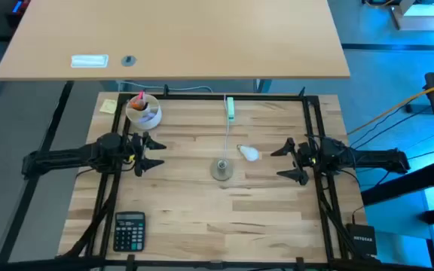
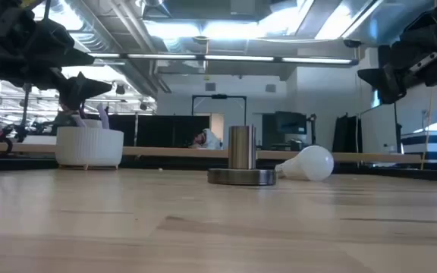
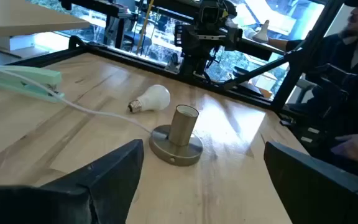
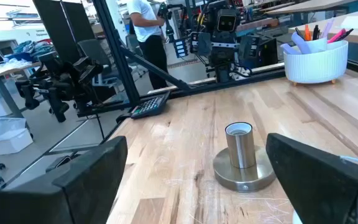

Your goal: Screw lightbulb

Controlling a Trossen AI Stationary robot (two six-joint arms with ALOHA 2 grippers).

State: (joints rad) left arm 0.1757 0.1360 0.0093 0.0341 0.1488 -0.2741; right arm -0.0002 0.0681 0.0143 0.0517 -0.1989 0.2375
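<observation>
Robotics lab in an open-plan office: black framing (image 1: 313, 128) edges the wooden tabletop (image 1: 202, 203), exposed ceiling ducts (image 2: 120, 45) and strip lights (image 2: 234, 58) run overhead, and further desks and monitors (image 2: 287, 125) stand behind

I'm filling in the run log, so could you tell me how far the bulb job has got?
Nothing looks done yet: the lightbulb lies on its side beside the socket, whose top is empty. Neither the left gripper nor the right gripper holds anything; both are open. Picking up and screwing remain.

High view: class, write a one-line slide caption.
Small white pear-shaped lightbulb lies beside the round grey metal socket; left pincer and right pincer wait open.
</observation>
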